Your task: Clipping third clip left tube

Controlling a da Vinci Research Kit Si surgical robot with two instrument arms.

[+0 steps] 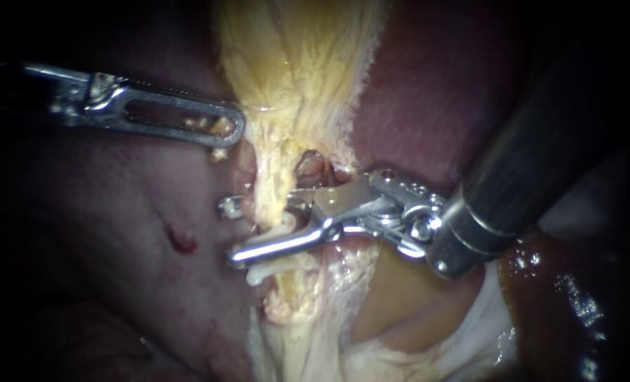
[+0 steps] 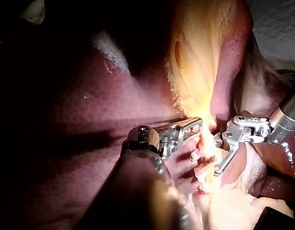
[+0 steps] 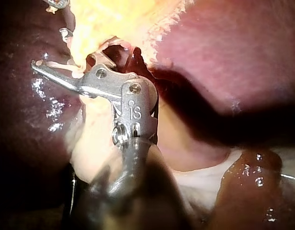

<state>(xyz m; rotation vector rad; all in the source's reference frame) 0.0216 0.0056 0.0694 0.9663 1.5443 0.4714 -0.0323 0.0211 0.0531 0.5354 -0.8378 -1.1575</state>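
Pale yellowish tube (image 1: 269, 212) straddled by spread tool of right slim steel instrument (image 1: 230, 230). Left slotted steel instrument (image 1: 226, 126) seen beside tube, higher up; tool state cannot be told.

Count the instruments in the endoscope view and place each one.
2. The left instrument sits beside the yellow tissue's upper part; the right instrument has its open jaws astride that tissue lower down. None seems hidden.

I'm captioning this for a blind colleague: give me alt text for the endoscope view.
The right instrument has open jaws astride a pale yellow strand of tissue at centre. The left instrument reaches in from the upper left, its tip beside the strand higher up, over dark red liver.
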